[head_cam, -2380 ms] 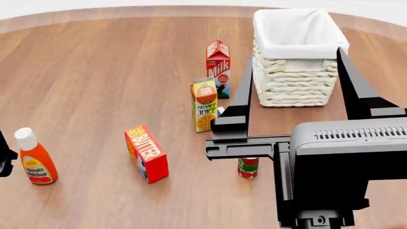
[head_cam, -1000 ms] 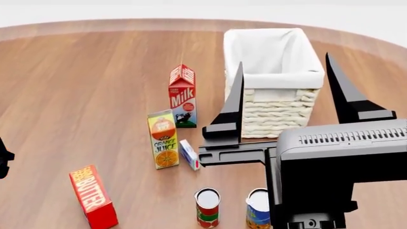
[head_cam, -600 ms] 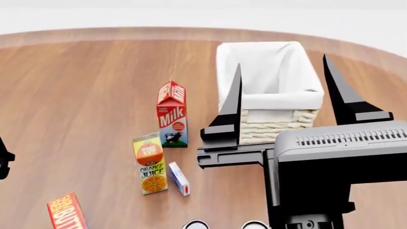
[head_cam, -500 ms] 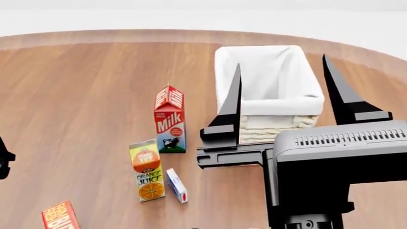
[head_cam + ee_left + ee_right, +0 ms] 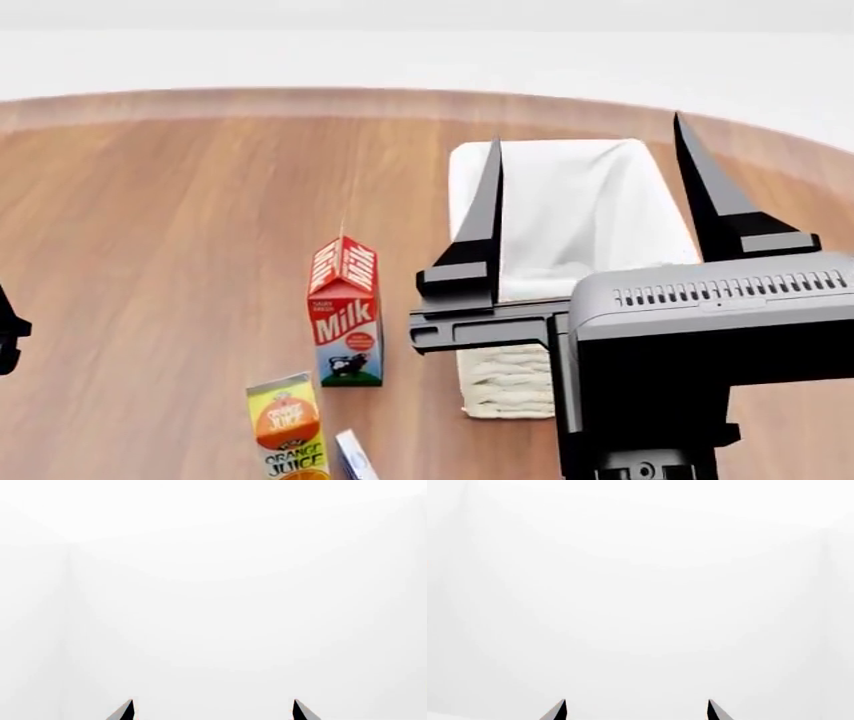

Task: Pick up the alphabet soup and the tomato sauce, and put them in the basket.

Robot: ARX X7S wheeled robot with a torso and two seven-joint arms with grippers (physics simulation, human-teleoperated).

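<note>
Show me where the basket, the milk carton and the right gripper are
basket (image 5: 641,165): head view, far cloth-lined rim.
milk carton (image 5: 346,335): head view, red front face.
right gripper (image 5: 587,205): head view, gap midway between its two spread fingertips.

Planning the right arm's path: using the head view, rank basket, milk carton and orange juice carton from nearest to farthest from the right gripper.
1. White-lined cream wicker basket: directly behind the right gripper, between its fingers.
2. Red-and-white milk carton: to its left.
3. Orange juice carton: farther left, lower.
</note>
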